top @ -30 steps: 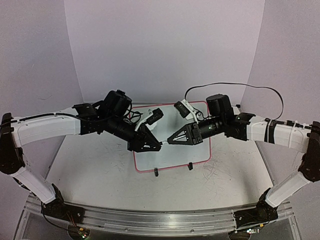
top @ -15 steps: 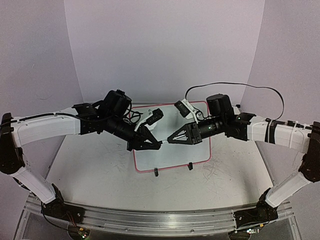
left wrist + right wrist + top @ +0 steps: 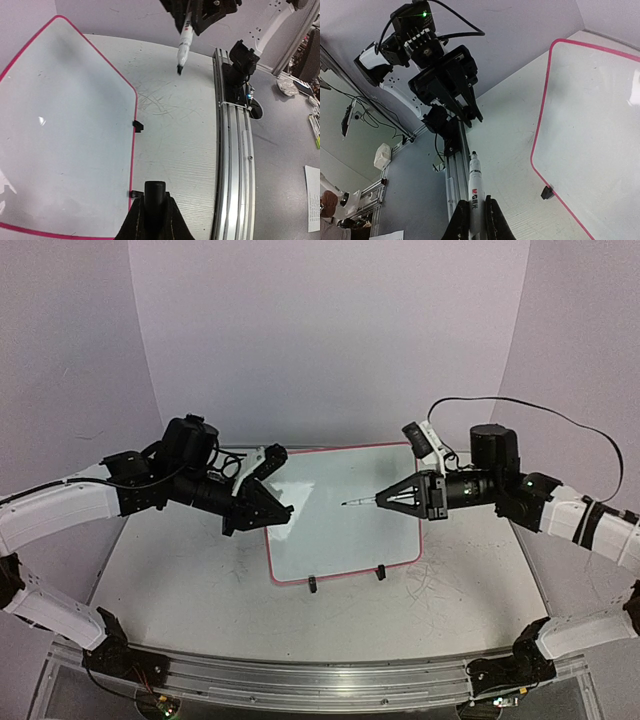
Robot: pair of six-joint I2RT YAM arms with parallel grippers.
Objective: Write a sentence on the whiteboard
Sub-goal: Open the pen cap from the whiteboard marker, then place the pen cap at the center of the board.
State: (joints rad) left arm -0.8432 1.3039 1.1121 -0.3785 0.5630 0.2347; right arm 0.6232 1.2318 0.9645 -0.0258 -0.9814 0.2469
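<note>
- My left claw, left of centre in the top view, is pressed together on a small black piece, a cap by my guess. It hangs over the board's left rim.
- The whiteboard stands propped at a tilt on the tabletop at mid frame. It is white, blank and glossy, with a pink rim, rounded corners and two black clips on its near edge.
- I judge it light, stiff and slick, so it may skate under pen pressure. I would pin it at the rim, not the face.
- My right claw, right of centre, pinches the marker by its barrel. The bare tip points left above the board, not touching it so far as I can tell.
</note>
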